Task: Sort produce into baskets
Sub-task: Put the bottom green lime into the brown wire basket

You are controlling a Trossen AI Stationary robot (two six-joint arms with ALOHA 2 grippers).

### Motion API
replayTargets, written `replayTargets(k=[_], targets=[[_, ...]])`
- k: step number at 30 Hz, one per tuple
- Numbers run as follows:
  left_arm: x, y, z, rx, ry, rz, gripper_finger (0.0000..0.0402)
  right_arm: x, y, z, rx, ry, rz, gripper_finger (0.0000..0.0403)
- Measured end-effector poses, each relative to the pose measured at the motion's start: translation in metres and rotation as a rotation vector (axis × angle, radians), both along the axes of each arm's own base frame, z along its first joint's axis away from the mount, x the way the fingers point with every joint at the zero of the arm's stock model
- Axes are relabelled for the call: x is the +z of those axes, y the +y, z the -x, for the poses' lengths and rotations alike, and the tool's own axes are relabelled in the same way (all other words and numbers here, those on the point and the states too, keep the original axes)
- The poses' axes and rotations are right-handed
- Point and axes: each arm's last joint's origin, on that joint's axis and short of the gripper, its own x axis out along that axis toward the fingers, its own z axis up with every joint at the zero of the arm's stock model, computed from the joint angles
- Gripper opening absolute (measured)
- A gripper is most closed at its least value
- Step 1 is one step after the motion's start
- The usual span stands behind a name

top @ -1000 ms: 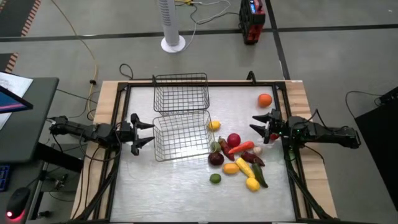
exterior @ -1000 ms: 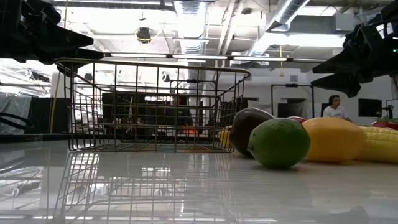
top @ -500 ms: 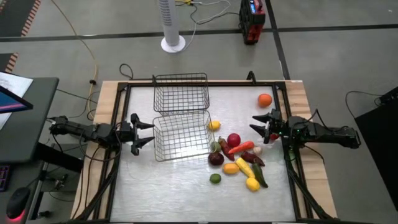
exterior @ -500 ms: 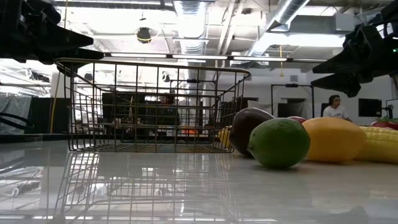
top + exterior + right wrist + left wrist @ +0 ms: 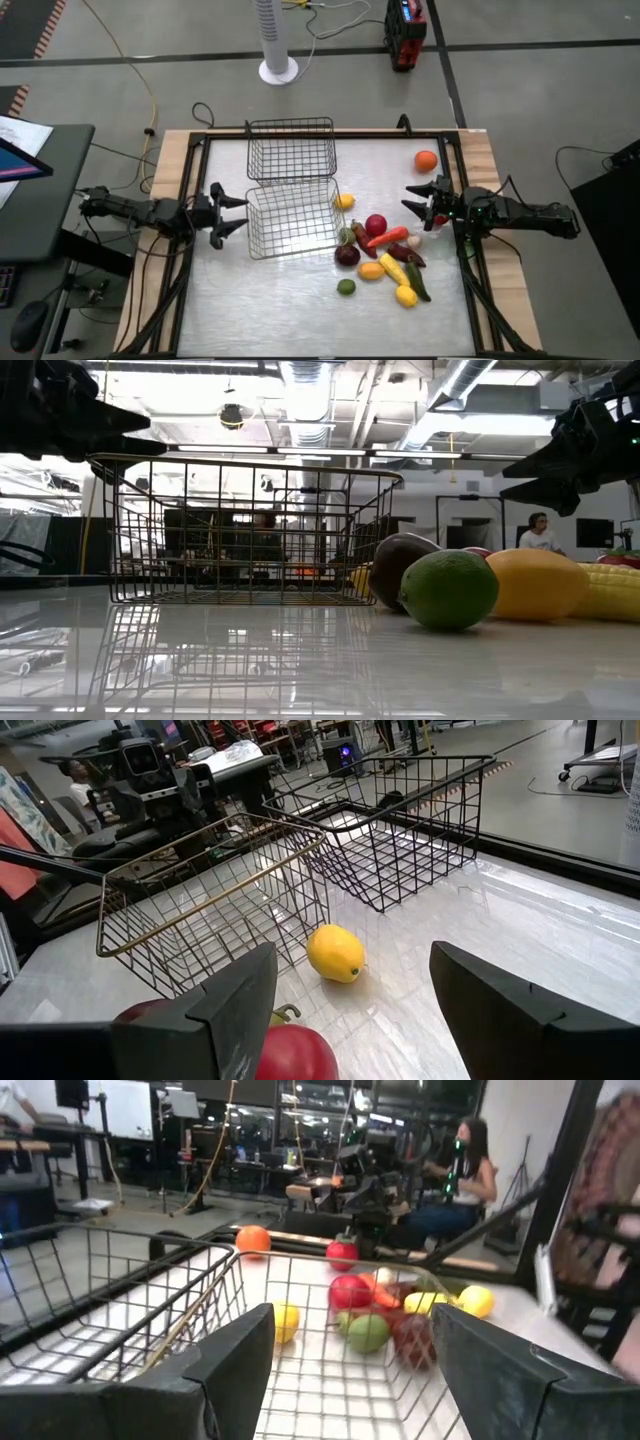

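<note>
Two grey wire baskets stand on the table, one at the far middle [image 5: 291, 148] and one nearer [image 5: 291, 217]. The produce lies in a heap right of the near basket: a red apple [image 5: 376, 224], carrot [image 5: 388, 238], dark round fruit [image 5: 347, 255], lime [image 5: 346, 287], lemons [image 5: 405, 295] and corn [image 5: 392, 267]. One lemon [image 5: 344, 201] lies beside the basket and an orange [image 5: 426, 160] lies alone at the far right. My left gripper [image 5: 232, 214] is open at the near basket's left side. My right gripper [image 5: 418, 201] is open just right of the heap. Both are empty.
A dark frame [image 5: 199, 150] rims the table. Bare tabletop [image 5: 270, 310] lies toward the near edge. A person [image 5: 538, 532] sits in the room beyond the table.
</note>
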Motion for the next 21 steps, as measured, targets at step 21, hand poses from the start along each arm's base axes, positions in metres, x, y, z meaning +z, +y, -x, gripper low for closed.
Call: replayTargets(k=[21], targets=[[0.015,0.005,0.003,0.129,-0.213,0.309,0.0256,0.000,0.000,0.000,0.027,0.063,0.163,0.0292]])
